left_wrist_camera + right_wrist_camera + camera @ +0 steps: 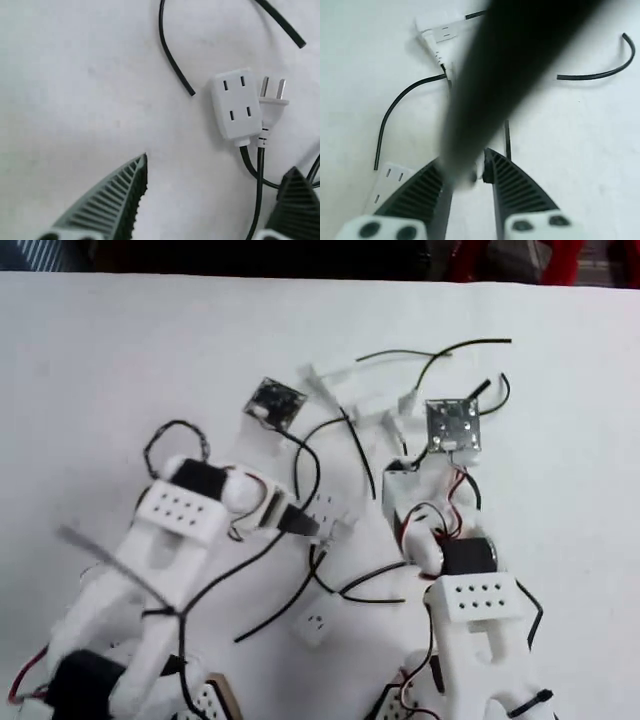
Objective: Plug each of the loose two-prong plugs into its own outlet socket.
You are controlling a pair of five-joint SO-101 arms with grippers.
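With the left pincer [218,170] released above the bench [75,75] and the right pincer [465,167] seemingly clenched on a black cord [520,60], the probably light, slick two-prong plug [271,107] lies just beside the outlet socket [235,105], best pinched across its moulded body.

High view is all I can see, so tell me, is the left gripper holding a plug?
Observer: No. The left gripper is open, with nothing between its fingers.
Operator: Is a loose plug close to it?
Observer: Yes. A white two-prong plug lies unplugged right beside a white outlet block, its prongs bare.
Operator: And the right gripper?
Observer: The right gripper is shut on a black cord.
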